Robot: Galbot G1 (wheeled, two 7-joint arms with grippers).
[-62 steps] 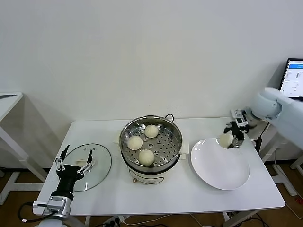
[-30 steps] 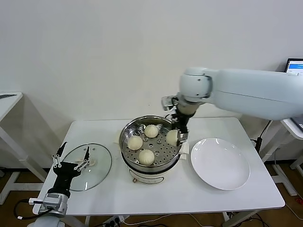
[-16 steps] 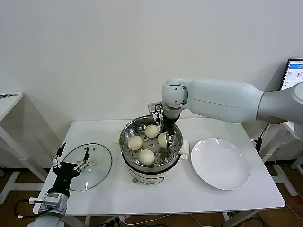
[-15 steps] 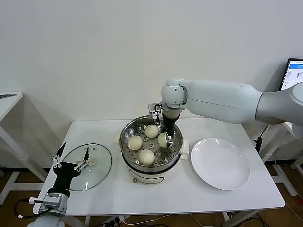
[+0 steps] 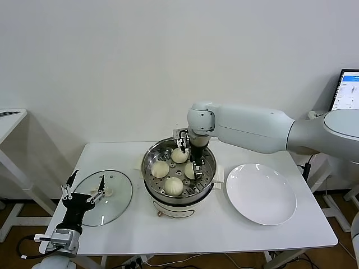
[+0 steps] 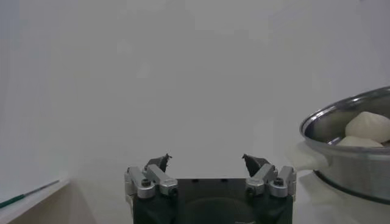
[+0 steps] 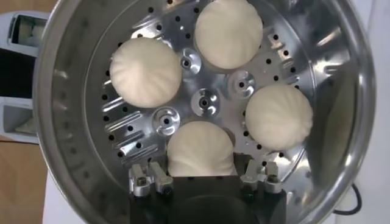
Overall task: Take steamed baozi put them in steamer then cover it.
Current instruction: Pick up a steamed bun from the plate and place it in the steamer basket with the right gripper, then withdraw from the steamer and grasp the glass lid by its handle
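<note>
The steamer [image 5: 150, 159] stands mid-table, its steel wall [image 7: 55, 122] ringing a perforated tray. Three baozi [image 5: 179, 155] [image 5: 160, 168] [image 5: 173, 185] lie on the tray. A fourth baozi [image 5: 189, 170] [image 7: 200, 149] rests low on the tray between the fingers of my right gripper [image 5: 193, 171] [image 7: 201, 163], which is down inside the pot and shut on its sides. The cover [image 5: 115, 196], clear glass with a white handle, lies flat on the table to the left. My left gripper [image 5: 87, 188] [image 6: 207, 161] waits open and empty at the cover's near edge.
A white plate [image 5: 261, 193] with nothing on it lies right of the steamer. A laptop screen [image 5: 349, 92] stands at the far right and a side table [image 5: 8, 120] at the far left. The left wrist view catches the steamer's rim [image 6: 347, 122] off to one side.
My right arm carried the baozi from over the white plate into the pot and lowered it onto the tray. The left arm held still.
</note>
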